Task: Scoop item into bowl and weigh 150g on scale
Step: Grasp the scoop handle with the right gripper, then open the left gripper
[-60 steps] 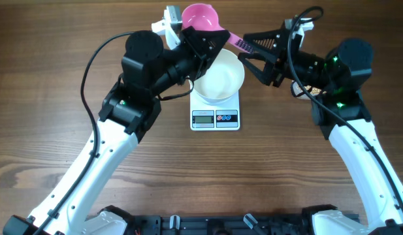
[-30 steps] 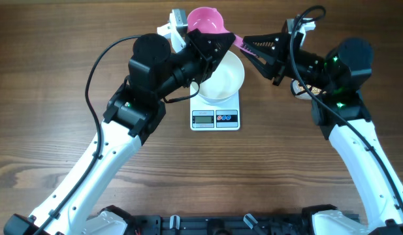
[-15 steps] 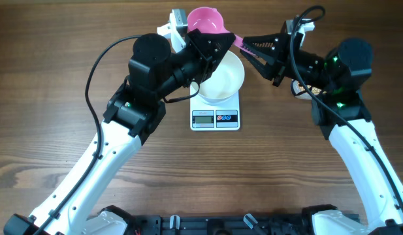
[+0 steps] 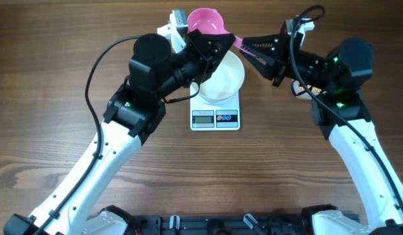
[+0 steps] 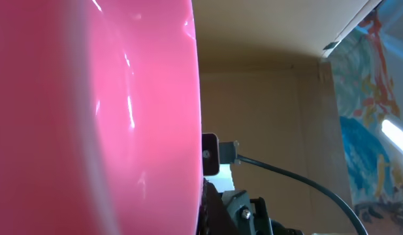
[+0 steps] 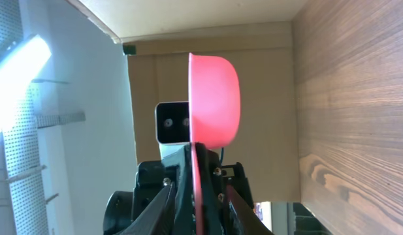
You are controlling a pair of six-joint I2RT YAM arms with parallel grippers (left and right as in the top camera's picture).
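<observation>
The wooden table [image 4: 51,78] is dark brown, with the grain running left to right. A white scale [image 4: 215,112] rests directly on it, display toward the near edge. Right of the scale, pale-tan beans [image 4: 298,87] show, mostly hidden under an arm. What holds them cannot be told.

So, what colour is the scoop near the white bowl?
The scoop is bright pink all over. The overhead view shows it best.

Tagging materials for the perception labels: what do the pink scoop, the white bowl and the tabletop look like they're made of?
Pink scoop: probably plastic, with a glossy finish; sharp light streaks run across it in the left wrist view.
White bowl: smooth and plain white; ceramic or plastic, the look leaves it open.
Table: wood or wood-look laminate, matte, with visible brown grain.
</observation>
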